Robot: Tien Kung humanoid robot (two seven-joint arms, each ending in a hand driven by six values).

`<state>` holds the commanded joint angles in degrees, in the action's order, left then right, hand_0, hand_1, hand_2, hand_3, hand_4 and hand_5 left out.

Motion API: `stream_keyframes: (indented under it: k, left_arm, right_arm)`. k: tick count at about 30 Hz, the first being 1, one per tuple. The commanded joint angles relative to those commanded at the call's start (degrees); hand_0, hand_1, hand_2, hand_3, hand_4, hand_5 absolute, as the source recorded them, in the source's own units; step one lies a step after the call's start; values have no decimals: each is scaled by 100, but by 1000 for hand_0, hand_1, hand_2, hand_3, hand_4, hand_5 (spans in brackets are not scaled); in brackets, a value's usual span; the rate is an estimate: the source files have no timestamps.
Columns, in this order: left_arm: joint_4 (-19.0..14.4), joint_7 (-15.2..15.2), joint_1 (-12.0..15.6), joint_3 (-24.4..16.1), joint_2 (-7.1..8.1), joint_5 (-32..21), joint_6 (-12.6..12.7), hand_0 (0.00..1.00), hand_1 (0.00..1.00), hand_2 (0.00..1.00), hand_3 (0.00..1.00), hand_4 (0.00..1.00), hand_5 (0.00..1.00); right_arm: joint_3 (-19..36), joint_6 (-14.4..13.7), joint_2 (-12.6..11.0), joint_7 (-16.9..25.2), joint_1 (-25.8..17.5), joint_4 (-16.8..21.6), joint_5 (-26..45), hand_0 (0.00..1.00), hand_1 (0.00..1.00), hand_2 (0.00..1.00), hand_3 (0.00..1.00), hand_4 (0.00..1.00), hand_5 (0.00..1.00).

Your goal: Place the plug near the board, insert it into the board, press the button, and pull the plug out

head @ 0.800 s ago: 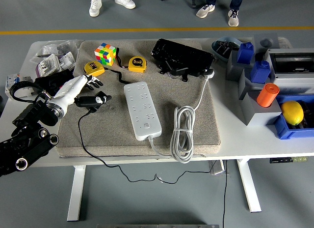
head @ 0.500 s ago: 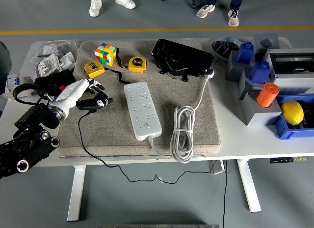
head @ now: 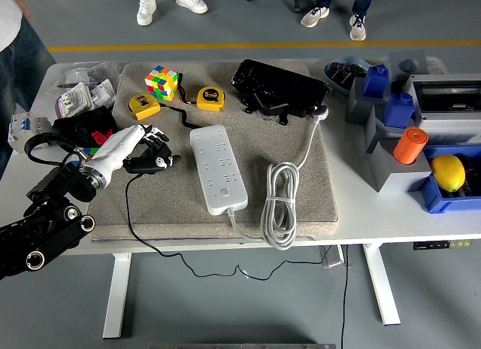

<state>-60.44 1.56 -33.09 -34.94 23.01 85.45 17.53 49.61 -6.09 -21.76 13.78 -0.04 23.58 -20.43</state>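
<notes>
We have the plug (head: pixel 154 163) in our left hand (head: pixel 143 144), fingers curled down over its black body, with its thin black cord (head: pixel 135 227) trailing off the mat's (head: pixel 301 206) near edge and under the table (head: pixel 361 213). Our right hand is not in view, so the left does all the work here.

What matters now is where the board (head: pixel 217 167) lies from the hand: directly to our right, near but not touching, with a strip of bare mat between the plug's tip and the board's left edge. The board's long axis runs away from us, tilted a little so its far end sits further left than its near end, where the white cable (head: pixel 279 202) leaves and coils up. The plug itself lies roughly crosswise to that axis, nose towards the board.

We judge that the carry is nearly done and the next step is to lift the plug over a socket and turn its pins downward. We cannot make out the pins or which socket lines up best.
</notes>
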Motion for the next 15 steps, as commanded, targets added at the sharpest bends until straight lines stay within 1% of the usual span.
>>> stream_keyframes:
  k: [6, 11, 15]
  left_arm:
    - [-203, -117, 81, 19, 8, -34, 67, 666, 622, 634, 650, 898, 593]
    - [-251, -118, 117, 58, -4, -44, 62, 655, 620, 632, 646, 897, 589]
    - [-331, -144, 158, 24, 14, -35, 82, 654, 617, 631, 647, 898, 590]
  right_arm:
    - [40, 0, 0, 1, -7, 24, -29, 700, 699, 674, 574, 998, 549]
    - [55, 3, 10, -4, -18, 27, -32, 700, 700, 674, 574, 998, 549]
    - [59, 0, 18, 2, -27, 28, -33, 701, 700, 674, 574, 998, 548]
